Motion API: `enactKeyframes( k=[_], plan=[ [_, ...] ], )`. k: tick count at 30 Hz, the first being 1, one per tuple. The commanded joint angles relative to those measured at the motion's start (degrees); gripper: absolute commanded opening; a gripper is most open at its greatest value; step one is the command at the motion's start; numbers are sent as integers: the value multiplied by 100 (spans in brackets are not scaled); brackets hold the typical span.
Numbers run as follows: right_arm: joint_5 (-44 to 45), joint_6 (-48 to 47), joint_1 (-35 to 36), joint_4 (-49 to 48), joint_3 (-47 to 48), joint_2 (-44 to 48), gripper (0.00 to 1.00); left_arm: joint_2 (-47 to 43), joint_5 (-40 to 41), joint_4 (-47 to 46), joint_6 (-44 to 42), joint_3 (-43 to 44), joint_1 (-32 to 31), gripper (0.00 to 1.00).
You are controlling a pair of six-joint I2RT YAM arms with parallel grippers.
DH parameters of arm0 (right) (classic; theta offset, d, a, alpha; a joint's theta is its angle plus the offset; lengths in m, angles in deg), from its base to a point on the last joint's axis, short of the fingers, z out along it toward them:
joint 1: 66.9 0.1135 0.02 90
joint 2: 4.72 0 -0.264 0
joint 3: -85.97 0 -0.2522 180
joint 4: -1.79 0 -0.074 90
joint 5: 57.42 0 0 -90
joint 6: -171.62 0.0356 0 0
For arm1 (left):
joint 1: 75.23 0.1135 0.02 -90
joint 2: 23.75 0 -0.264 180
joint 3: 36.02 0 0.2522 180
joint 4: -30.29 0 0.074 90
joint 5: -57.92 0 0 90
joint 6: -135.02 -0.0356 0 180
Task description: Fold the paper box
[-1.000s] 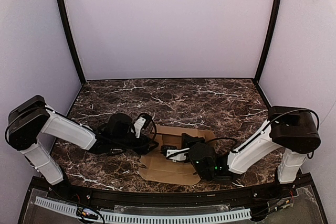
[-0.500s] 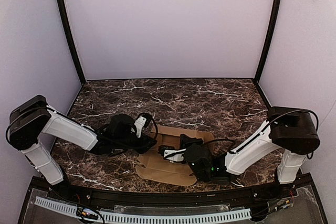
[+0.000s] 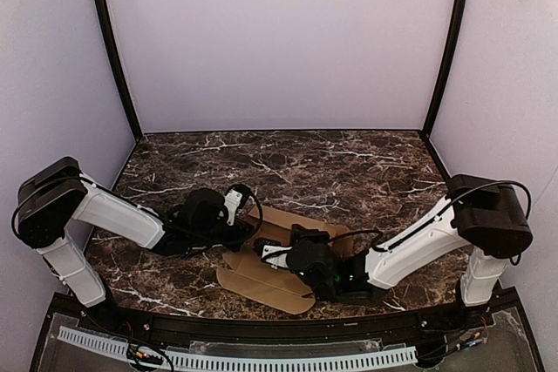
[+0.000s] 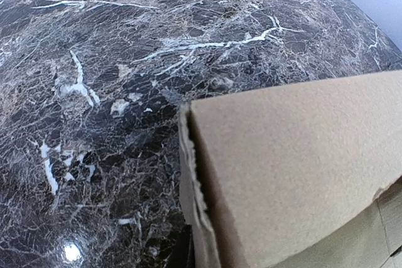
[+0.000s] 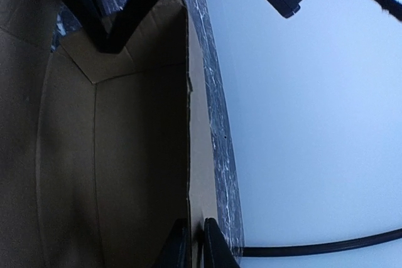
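Observation:
The paper box [image 3: 261, 280] is a brown cardboard sheet, partly folded, lying on the dark marble table [image 3: 349, 163] between the two arms. My left gripper [image 3: 247, 233] is at its upper left edge. In the left wrist view a raised flap [image 4: 301, 155] fills the lower right, its torn edge runs down beside one dark finger [image 4: 180, 249], and the other finger is hidden. My right gripper [image 3: 268, 250] lies over the sheet's middle. In the right wrist view its gripper [image 5: 196, 246] pinches a standing cardboard wall [image 5: 113, 155].
Lavender walls and two black corner posts [image 3: 113, 50] enclose the table. A black front rail [image 3: 279, 328] runs along the near edge by the arm bases. A black cable [image 5: 326, 243] crosses the right wrist view.
The right arm has moved left with the cardboard in it, and the sheet has slid and turned toward the near left. The left gripper has stayed almost in place.

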Motion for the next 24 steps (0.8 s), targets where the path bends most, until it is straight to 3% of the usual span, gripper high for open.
enactKeyframes(
  k=[1, 5, 14, 24],
  plan=[
    [-589, 1195, 78, 1231, 370, 175, 15, -41, -238, -46, -3, 168, -139, 0],
    [-936, 1696, 73, 1723, 608, 415, 35, -84, -91, 23, -38, 178, -152, 0],
    [-1986, 2689, 62, 2628, 721, 1354, 63, -122, 88, 265, -203, 266, -157, 0],
    [-3117, 3460, -213, 3247, 203, 2732, 75, -19, 34, 438, -549, 449, -160, 0]
  ],
)
